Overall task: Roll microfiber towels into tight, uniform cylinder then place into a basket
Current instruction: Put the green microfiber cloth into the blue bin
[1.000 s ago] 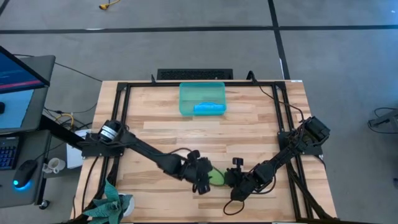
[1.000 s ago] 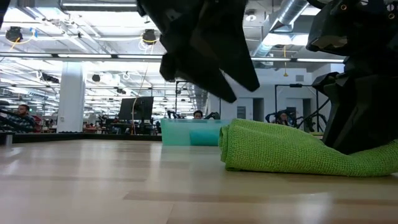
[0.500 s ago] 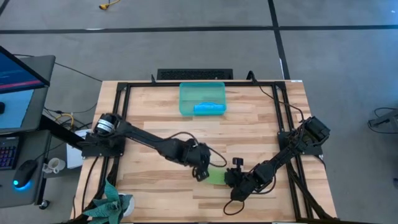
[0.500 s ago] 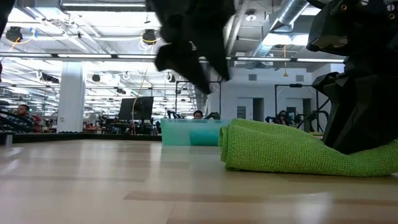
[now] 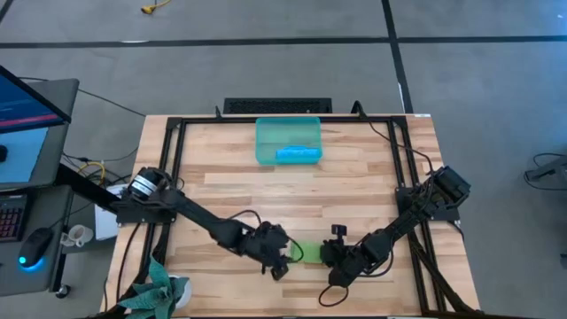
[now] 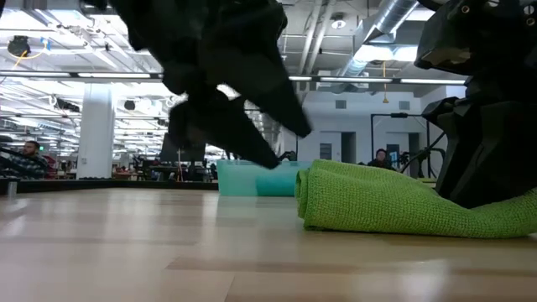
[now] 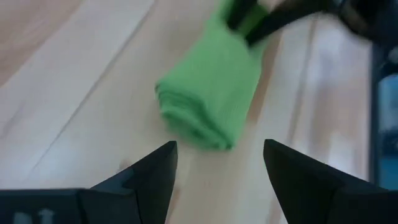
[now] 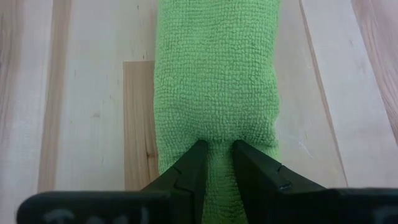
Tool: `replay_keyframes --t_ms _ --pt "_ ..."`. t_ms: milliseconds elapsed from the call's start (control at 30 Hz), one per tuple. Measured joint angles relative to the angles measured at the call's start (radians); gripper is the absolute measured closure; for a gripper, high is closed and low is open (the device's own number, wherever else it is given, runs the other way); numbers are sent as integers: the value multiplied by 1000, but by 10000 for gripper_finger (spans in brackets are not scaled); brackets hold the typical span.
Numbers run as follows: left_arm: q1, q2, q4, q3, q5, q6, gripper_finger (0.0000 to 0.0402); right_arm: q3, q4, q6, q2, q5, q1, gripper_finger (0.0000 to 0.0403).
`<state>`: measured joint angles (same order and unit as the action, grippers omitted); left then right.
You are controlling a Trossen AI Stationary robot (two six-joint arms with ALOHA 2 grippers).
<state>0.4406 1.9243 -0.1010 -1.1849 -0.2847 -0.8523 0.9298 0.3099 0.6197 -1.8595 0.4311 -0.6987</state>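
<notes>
surface: pale wooden plank surface (image 5: 354,177) framed by black rails, carrying both dark arms and all the task's things.
basket: small rectangular translucent teal-green plastic basket (image 5: 287,132) at the middle of the surface's far edge, standing flat.
blue towel: bright sky-blue microfiber towel (image 5: 297,154), rolled, lying inside the basket along its near wall.
green towel: lime-green microfiber towel (image 5: 310,252) rolled into a short cylinder, lying on the surface near the middle of its near edge, between the two claws; in the low view (image 6: 377,201) its long side faces the camera and it rests flat on the wood.
right claw: right claw (image 8: 216,163) low over the surface, its fingers pinched on one end of the green towel, the cloth bunched between them; it sits just on the right-edge side of the roll (image 5: 335,255).
left claw: left claw (image 7: 217,163) hangs just above the surface at the roll's other end, fingers spread wide apart with nothing between them; the green towel's free end (image 7: 208,102) lies just ahead of the fingertips, not touched. In the high view it is just left of the roll (image 5: 282,264).
</notes>
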Motion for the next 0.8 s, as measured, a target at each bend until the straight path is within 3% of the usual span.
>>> replay_keyframes --t_ms 233,567,800 --pt "-28 -3 384 140 -8 -22 168 0 -1 0 0 0 1 296" --pt "-28 23 378 151 -37 -117 168 0 -3 0 0 0 1 296" --pt "-31 123 435 137 -17 -163 168 -1 -4 0 0 0 7 296"
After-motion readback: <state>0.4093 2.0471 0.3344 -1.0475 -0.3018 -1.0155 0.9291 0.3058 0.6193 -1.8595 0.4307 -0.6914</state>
